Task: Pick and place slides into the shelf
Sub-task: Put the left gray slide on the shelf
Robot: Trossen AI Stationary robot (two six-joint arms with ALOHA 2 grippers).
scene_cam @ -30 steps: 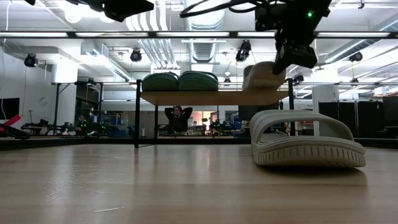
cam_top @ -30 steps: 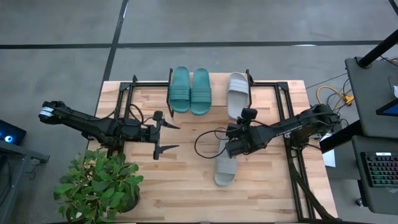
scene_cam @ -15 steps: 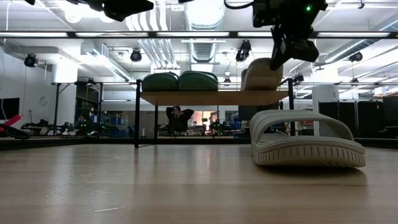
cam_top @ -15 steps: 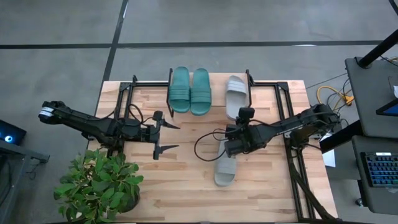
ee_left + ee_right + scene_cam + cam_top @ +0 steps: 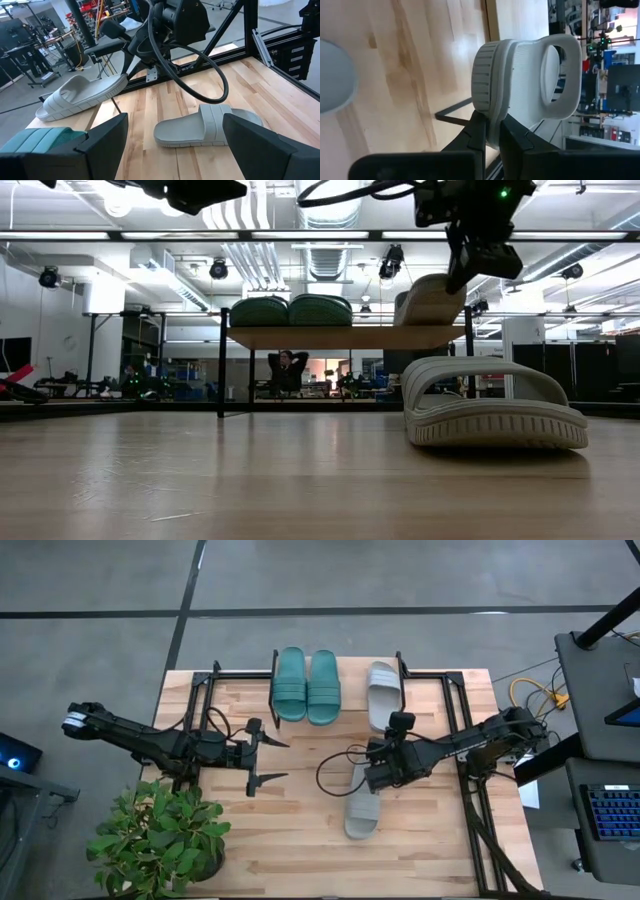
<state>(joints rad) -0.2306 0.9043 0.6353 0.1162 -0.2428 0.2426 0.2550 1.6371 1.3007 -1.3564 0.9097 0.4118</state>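
Note:
Two teal slides (image 5: 306, 686) lie side by side on the shelf (image 5: 340, 337) at the table's far edge. A grey slide (image 5: 382, 690) sits tilted on the shelf's right end, and my right gripper (image 5: 392, 728) is shut on its near end. A second grey slide (image 5: 361, 808) lies sole-down on the table nearer the front, partly under my right arm; the low view shows this second grey slide (image 5: 495, 405) at the right. My left gripper (image 5: 255, 755) hangs open left of centre, above the table, holding nothing. My right gripper pinches the grey slide's sole edge at the end away from the strap (image 5: 490, 117) between its two fingers. It comes slanting down from the table's near side, along the slide. The held end is raised, and the far end (image 5: 405, 320) rests on the shelf's plank.
A potted plant (image 5: 160, 838) fills the near left corner. Black frame rails (image 5: 470, 740) run along the table's sides. A cable loop (image 5: 335, 775) hangs from my right arm. A person (image 5: 288, 366) sits far behind the shelf.
My right gripper has tipped the grey slide's held end slightly toward the table's left and then back to the right. The slide has stayed on the shelf's right end, and the grip has stayed shut.

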